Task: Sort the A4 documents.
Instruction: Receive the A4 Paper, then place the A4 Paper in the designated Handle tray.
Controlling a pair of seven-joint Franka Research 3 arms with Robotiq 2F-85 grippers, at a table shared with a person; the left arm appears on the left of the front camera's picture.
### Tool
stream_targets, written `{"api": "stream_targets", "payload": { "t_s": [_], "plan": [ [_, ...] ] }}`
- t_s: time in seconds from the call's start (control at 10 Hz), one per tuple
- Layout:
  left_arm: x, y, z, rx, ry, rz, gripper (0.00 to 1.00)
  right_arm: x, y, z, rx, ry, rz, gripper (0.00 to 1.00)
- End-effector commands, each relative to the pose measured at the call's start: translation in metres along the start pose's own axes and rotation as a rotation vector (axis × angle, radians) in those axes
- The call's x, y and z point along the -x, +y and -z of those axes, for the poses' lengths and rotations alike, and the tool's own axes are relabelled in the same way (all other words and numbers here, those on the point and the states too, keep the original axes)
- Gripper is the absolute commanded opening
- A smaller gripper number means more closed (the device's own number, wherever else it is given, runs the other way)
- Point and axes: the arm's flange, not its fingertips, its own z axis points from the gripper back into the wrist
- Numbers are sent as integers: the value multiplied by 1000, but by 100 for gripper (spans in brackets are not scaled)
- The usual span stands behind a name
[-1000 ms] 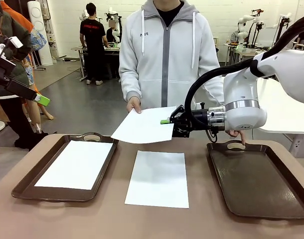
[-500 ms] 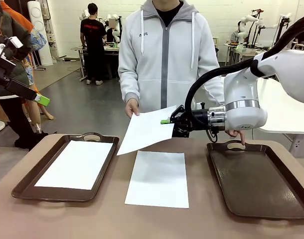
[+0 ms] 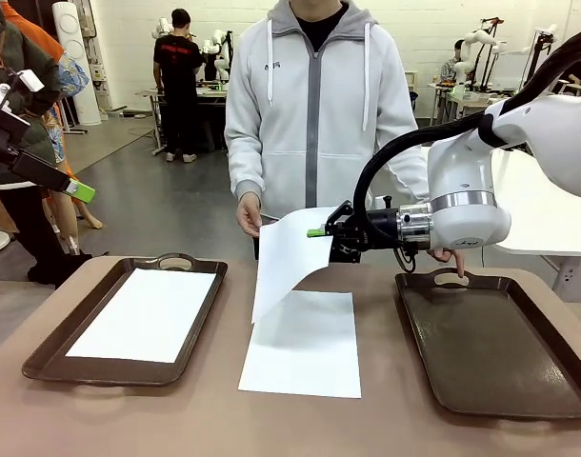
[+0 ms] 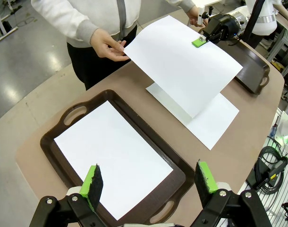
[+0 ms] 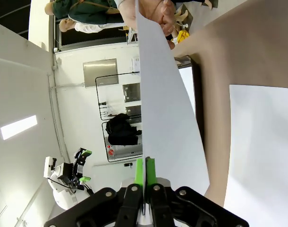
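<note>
My right gripper is shut on the edge of a white A4 document, held above the table's middle. The sheet droops steeply to the left. A person's hand is at its far corner; whether it touches the sheet I cannot tell. The right wrist view has the green pads pinching this sheet edge-on. A second document lies flat on the table below. A third lies in the left brown tray. My left gripper hangs open high above that tray.
A second dark brown tray stands at the right, with the person's other hand at its far handle. The person stands close to the far edge of the table. The right arm's white body hangs over that tray's far end.
The held sheet's free end has dropped from nearly flat to hanging steeply. The person's hand is still at the sheet's far corner, slightly lower. Neither gripper has shifted.
</note>
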Motion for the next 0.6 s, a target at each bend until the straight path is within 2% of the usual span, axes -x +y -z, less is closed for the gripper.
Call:
{"api": "stream_targets", "payload": {
  "t_s": [0.0,0.5],
  "plan": [
    [1,0,1,-4,5,14,100,0,0,0,1,-2,0,0],
    [1,0,1,-4,5,14,100,0,0,0,1,-2,0,0]
  ]
}}
